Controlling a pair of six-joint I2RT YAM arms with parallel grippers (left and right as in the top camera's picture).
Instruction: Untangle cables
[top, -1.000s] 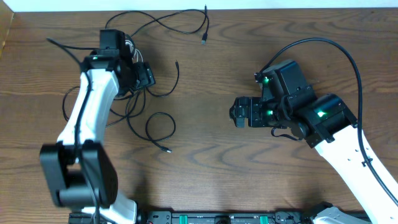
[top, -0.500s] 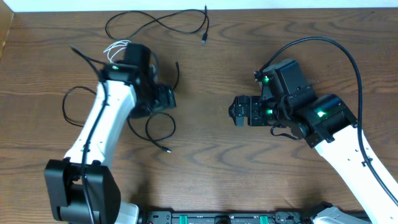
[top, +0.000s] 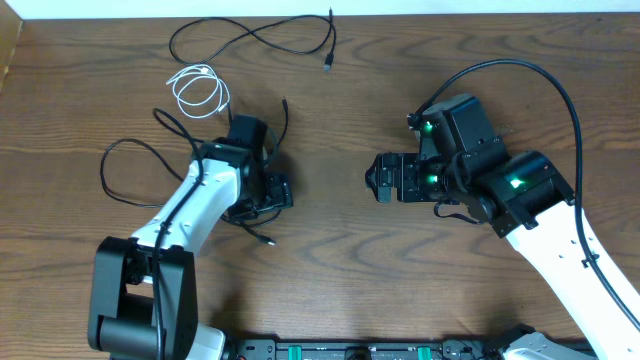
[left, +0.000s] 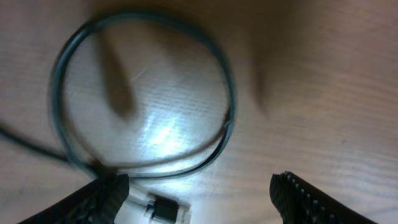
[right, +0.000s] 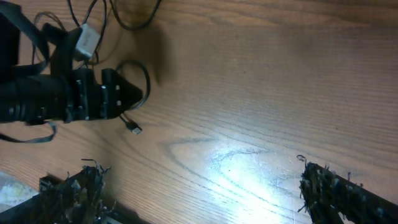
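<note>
A white cable (top: 198, 90) lies coiled at the back left. One black cable (top: 250, 35) snakes along the back edge to a plug (top: 327, 62). Another black cable (top: 125, 170) loops at the left. My left gripper (top: 276, 192) is open, low over a small black cable loop (left: 143, 93). That cable's plug (left: 163, 208) lies on the wood between my left fingers (left: 199, 199), untouched, and shows in the overhead view (top: 268, 241). My right gripper (top: 378, 180) is open and empty over bare wood (right: 199, 193), apart from all cables.
The wooden table (top: 340, 250) runs to a pale wall at the back. A black cable end (top: 285, 108) sticks up just behind my left wrist. My left arm (right: 62, 99) shows in the right wrist view. The right arm's thick black cable (top: 560, 90) arcs at the right.
My left arm has swung from the tangle at the back left toward the front right, over the small black loop. The white cable now lies uncovered. The right arm has not moved.
</note>
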